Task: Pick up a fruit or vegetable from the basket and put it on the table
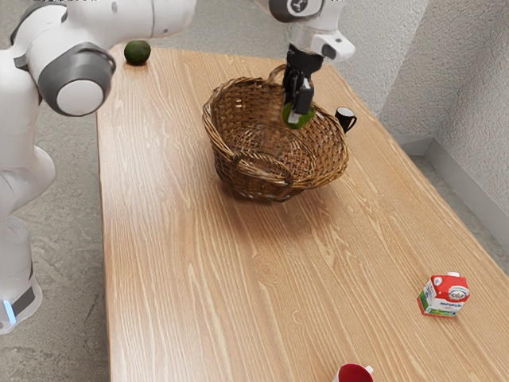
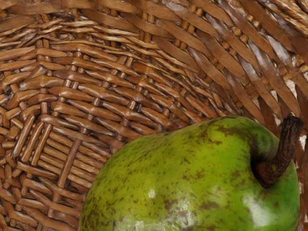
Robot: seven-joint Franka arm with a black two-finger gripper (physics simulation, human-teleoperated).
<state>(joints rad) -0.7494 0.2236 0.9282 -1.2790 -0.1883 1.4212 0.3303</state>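
Note:
The black gripper [image 1: 296, 114] is over the far side of the wicker basket [image 1: 238, 111] in the exterior view, pointing down and shut on a green pear [image 1: 305, 119]. One finger stands in front of the pear, and the far finger is hidden behind it. Against the basket's inner wall the pear appears high, near the rim. The wrist view has the speckled green pear [image 2: 192, 178] large at its lower edge, its brown stem sticking out, with the basket's woven inside [image 2: 96, 91] behind it.
A dark green round fruit [image 1: 137, 52] lies at the table's [image 1: 191, 278] far left corner in the exterior view. A black mug [image 1: 344, 118] stands just beyond the basket. Closer to the camera are a red and white carton [image 1: 444, 295] and a red mug [image 1: 354, 373].

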